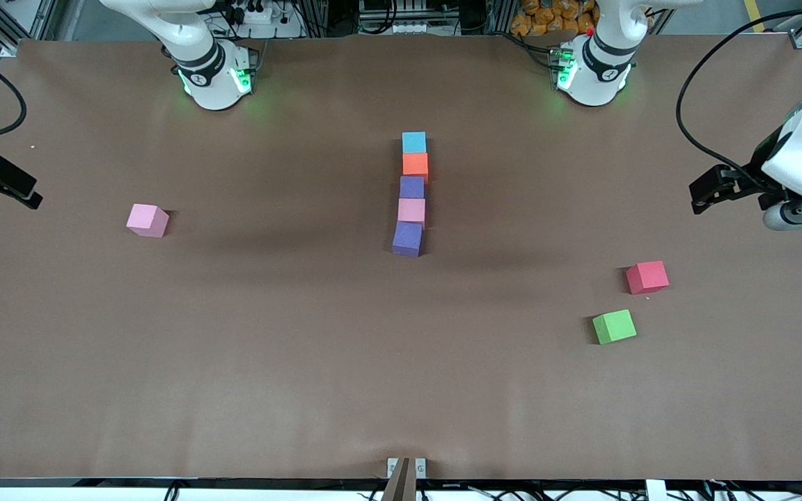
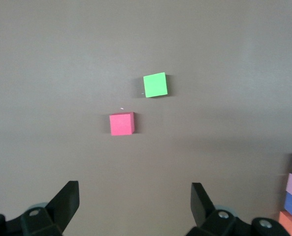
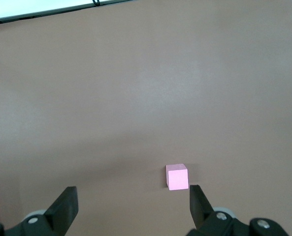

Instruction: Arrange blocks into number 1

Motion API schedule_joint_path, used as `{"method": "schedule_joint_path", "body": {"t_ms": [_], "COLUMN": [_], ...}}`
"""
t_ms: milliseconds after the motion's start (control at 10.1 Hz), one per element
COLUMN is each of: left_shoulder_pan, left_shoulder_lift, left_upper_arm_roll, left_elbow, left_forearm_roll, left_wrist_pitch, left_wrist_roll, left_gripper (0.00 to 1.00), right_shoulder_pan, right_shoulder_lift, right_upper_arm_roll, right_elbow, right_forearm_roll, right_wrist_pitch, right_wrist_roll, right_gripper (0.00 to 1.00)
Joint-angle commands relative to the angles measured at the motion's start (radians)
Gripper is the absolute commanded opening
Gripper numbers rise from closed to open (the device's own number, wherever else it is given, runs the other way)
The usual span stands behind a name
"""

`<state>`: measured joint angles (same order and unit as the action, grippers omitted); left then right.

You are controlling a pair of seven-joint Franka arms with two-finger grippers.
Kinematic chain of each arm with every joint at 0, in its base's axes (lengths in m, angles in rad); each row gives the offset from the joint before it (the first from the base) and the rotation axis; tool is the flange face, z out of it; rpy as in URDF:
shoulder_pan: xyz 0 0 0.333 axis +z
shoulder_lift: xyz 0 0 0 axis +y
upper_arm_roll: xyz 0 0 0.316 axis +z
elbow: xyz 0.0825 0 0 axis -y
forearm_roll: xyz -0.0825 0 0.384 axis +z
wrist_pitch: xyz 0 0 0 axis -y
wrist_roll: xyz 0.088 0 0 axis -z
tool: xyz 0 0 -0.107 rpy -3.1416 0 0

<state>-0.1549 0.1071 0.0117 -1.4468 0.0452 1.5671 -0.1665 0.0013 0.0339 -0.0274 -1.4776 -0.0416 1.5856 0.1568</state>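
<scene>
1. Blocks in the front view: lined up mid-tabletop in one column, touching or nearly so. Light blue block farthest from the camera, then orange block, purple block, pale pink block, second purple block nearest and slightly skewed. Another pink cube alone toward the right arm's end. Red cube and green cube toward the left arm's end. Left pincer and right pincer aloft at the tabletop's ends, waiting.

2. Left wrist view: left pincer spread wide, holding nothing, over bare tabletop near the red and green cubes.

3. Right wrist view: right pincer spread wide, empty; pink cube seemingly just beside one finger.
</scene>
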Motion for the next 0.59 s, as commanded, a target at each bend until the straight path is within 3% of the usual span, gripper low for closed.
{"method": "schedule_joint_path", "body": {"t_ms": [0,495], "left_shoulder_pan": [-0.003,-0.009], "left_shoulder_lift": [-0.01,-0.009], "left_upper_arm_roll": [0.036,0.065], "left_elbow": [0.008,0.008], "left_forearm_roll": [-0.05,-0.058], "left_wrist_pitch": [-0.021,-0.021], "left_wrist_roll": [0.051,0.091], "left_gripper": [1.0,1.0], "right_shoulder_pan": [-0.006,-0.004], "right_shoulder_lift": [0.0,0.0], "right_upper_arm_roll": [0.004,0.004], "right_elbow": [0.006,0.006], "right_forearm_roll": [-0.001,-0.001], "right_wrist_pitch": [-0.006,-0.004], "right_wrist_roll": [0.017,0.018], "right_gripper": [1.0,1.0]}}
